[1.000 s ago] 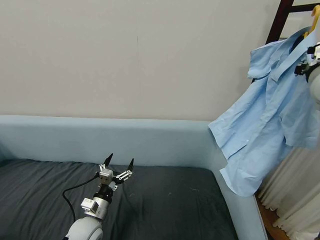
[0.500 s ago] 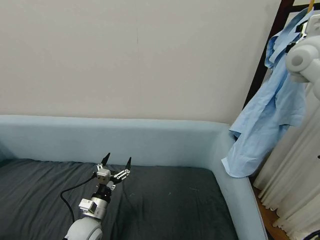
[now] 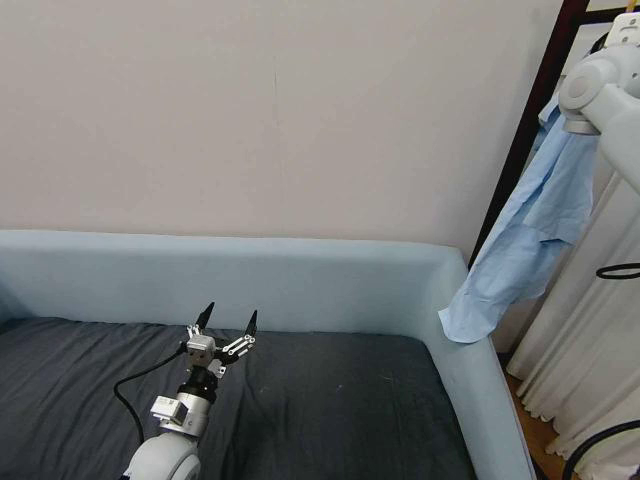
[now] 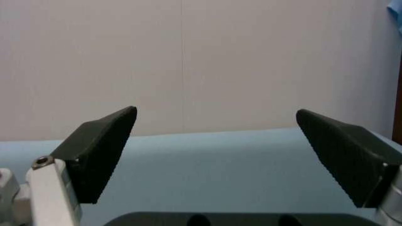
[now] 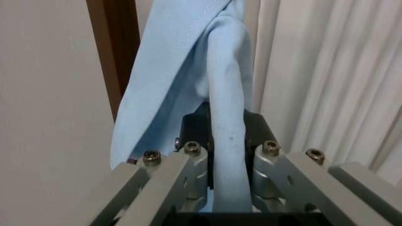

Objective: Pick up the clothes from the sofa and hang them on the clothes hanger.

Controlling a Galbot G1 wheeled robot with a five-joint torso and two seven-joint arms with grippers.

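I count one wall (image 3: pixel 250 110), one sofa (image 3: pixel 300 275), one dark seat cushion (image 3: pixel 330 410), one pale curtain (image 3: pixel 590 340), one dark wooden post (image 3: pixel 520 140), one shirt (image 3: pixel 520 240), and two arms with one gripper each. Everything below is placed relative to the sofa.

The wall is plain and runs behind the sofa's backrest. The sofa is light blue, with the dark cushion filling its seat. The pleated curtain hangs beyond the sofa's right armrest. The post rises beside that same armrest, in front of the curtain, and leans slightly.

The right arm (image 3: pixel 600 85) is raised high above the sofa's right armrest, with a white joint near the top of the post. In the wrist view, the right gripper (image 5: pixel 225 136) is clamped on a fold of the light blue shirt (image 5: pixel 182 70). The fabric runs straight through between its fingers, with the post and curtain close behind.

The shirt is off the sofa seat. It hangs down from the right arm along the post, and its lowest corner dangles just above the top of the right armrest. I can't tell whether that corner touches the armrest.

The left arm is low over the sofa's seat cushion, in front of the backrest, and points toward it. The left gripper (image 3: pixel 231 310) has its two black fingers spread wide with nothing between them. Its wrist view (image 4: pixel 215 113) looks through the gap at the backrest and wall. It is well apart from the shirt.
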